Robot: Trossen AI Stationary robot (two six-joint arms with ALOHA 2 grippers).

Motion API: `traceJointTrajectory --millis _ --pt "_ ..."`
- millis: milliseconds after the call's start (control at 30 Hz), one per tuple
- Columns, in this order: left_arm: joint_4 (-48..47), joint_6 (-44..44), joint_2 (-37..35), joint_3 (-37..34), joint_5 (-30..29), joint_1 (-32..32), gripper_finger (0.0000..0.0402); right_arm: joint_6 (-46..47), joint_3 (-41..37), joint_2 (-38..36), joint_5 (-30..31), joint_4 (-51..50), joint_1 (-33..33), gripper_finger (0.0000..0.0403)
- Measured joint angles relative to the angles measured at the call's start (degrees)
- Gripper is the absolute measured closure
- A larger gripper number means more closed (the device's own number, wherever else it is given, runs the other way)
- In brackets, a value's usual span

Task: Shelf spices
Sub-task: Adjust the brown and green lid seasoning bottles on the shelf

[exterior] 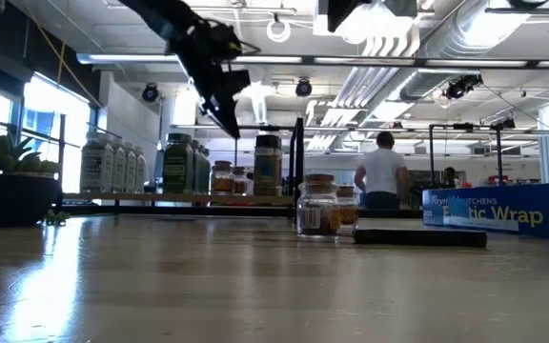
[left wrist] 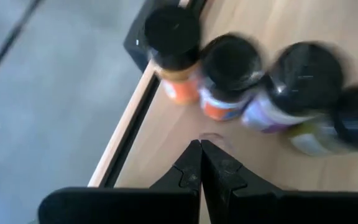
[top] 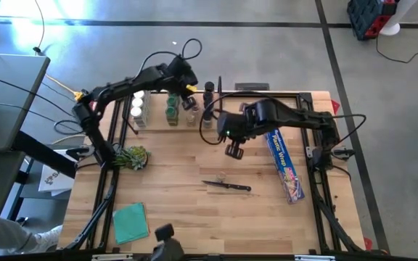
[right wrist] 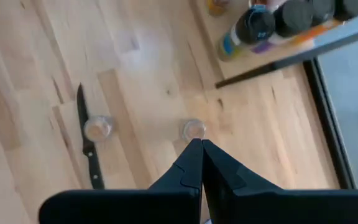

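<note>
Spice jars with white, green and black caps stand in a row on the pale shelf (top: 158, 119) at the table's far edge (exterior: 174, 164). My left gripper (top: 188, 85) hovers shut above the row's small clear jars, touching nothing (left wrist: 201, 149). Two small clear jars with brownish contents (exterior: 317, 205) stand on the tabletop near the middle (right wrist: 193, 129) (right wrist: 97, 127). My right gripper (top: 234, 150) hangs shut above them (right wrist: 201, 149), also touching nothing.
A dark-handled knife (top: 228, 186) lies near the loose jars. The long blue wrap box (top: 285, 163) lies toward the right. A small green plant (top: 130, 156) sits at the left and a teal pad (top: 130, 221) at the near left. People stand in the room behind (exterior: 382, 170).
</note>
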Motion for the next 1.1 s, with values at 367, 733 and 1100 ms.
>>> traceJointTrajectory --millis 367,733,1100 --pt "-2.64 0.28 8.78 2.22 2.54 1.57 0.0401 6.05 -13.81 -7.24 3.07 0.48 -1.41 0.0403" --pt "-1.96 0.49 8.70 2.24 2.78 -1.19 0.0401 5.61 -17.85 -8.57 3.55 1.94 -2.74 0.0403" --pt "-1.29 -0.84 9.62 2.33 2.08 -0.67 0.0401 6.24 -17.83 -8.54 3.75 1.95 -2.64 0.0403"
